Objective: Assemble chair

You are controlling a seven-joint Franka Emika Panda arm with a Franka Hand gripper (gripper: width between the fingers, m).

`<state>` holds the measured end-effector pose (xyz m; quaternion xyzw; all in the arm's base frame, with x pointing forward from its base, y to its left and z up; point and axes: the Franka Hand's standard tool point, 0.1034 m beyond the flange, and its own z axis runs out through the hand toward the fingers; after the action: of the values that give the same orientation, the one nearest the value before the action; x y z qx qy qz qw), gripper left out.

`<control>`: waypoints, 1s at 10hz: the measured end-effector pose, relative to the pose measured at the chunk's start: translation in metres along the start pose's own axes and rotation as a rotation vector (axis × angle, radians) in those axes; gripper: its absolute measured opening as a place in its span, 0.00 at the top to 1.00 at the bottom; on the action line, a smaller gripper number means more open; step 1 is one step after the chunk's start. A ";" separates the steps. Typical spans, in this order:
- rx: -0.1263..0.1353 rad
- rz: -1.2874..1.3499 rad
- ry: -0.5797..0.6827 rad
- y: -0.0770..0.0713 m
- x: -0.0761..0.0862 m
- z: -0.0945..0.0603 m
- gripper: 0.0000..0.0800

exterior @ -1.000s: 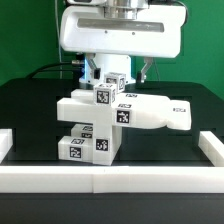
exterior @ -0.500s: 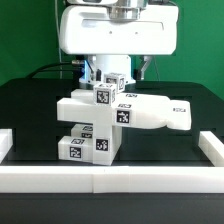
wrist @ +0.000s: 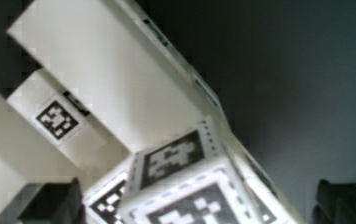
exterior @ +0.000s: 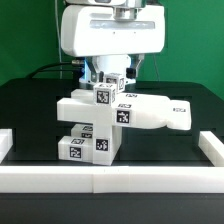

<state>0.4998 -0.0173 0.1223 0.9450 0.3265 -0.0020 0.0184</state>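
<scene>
The partly built chair (exterior: 110,115) stands mid-table: white slabs and blocks with black-and-white tags, and a long piece (exterior: 165,112) reaching to the exterior view's right. A small tagged block (exterior: 110,92) tops it. My gripper (exterior: 115,75) hangs straight above that block with a finger on each side. In the wrist view the tagged block (wrist: 201,195) sits between my dark fingertips (wrist: 50,200), with a gap showing on each side. The gripper (wrist: 196,205) looks open. The long white bars (wrist: 122,90) run away below it.
A low white border rail (exterior: 110,178) runs along the front of the black table, with ends at the exterior view's left (exterior: 5,142) and right (exterior: 212,145). A green wall stands behind the robot.
The gripper body looks narrower on the exterior view's right, as if the wrist has turned a good way. The chair parts have not moved.
</scene>
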 end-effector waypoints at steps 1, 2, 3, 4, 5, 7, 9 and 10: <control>0.000 -0.063 -0.001 0.001 -0.001 0.000 0.19; 0.000 -0.117 -0.002 0.002 -0.002 0.000 0.19; 0.000 -0.123 -0.002 0.002 -0.002 0.001 0.19; 0.000 -0.119 -0.002 0.002 -0.002 0.001 0.33; 0.000 -0.119 -0.002 0.002 -0.003 0.001 0.50; 0.000 -0.113 -0.002 0.003 -0.003 0.000 0.64; 0.000 -0.075 -0.002 0.003 -0.003 0.000 0.64; 0.001 0.003 -0.001 0.002 -0.003 0.001 0.64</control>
<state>0.4992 -0.0209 0.1219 0.9455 0.3251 -0.0028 0.0183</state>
